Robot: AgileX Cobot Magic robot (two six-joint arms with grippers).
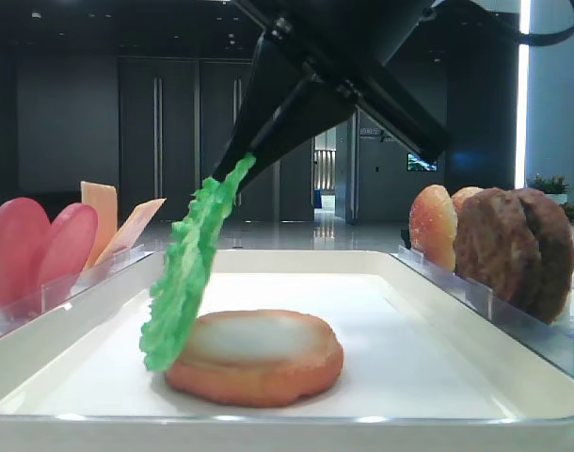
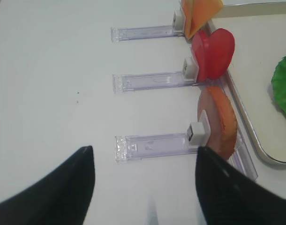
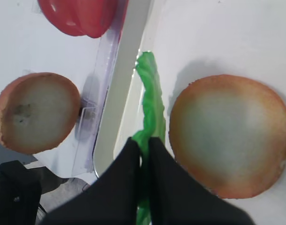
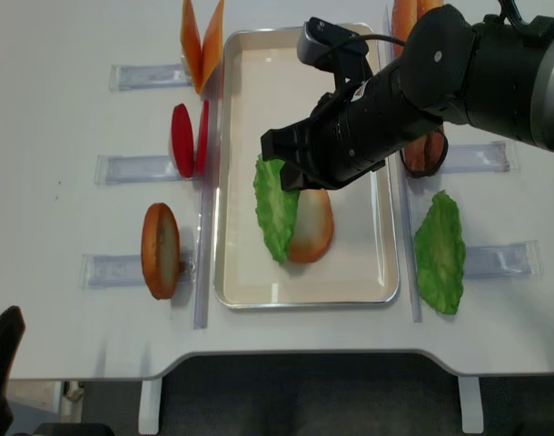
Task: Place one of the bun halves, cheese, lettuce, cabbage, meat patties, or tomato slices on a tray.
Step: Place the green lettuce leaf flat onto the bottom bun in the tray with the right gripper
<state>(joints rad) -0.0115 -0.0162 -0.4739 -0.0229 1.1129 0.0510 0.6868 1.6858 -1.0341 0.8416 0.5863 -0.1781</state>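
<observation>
The right gripper (image 3: pixel 143 143), pinched on the lettuce leaf (image 1: pixel 188 273) hanging edgewise beside the bun half (image 1: pixel 256 356) mid-tray (image 1: pixel 99 377), could drop it folded or off-centre.

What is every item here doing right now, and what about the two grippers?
Right gripper: shut on the ruffled green lettuce leaf.
Ruffled green lettuce leaf: hanging tilted, lower edge at the bun half.
Round golden-brown bun half: lying flat in the tray.
Large white rectangular tray: holds only that bun half.
Left gripper: open, empty, over the table.
Second green lettuce leaf: beside the tray.
</observation>
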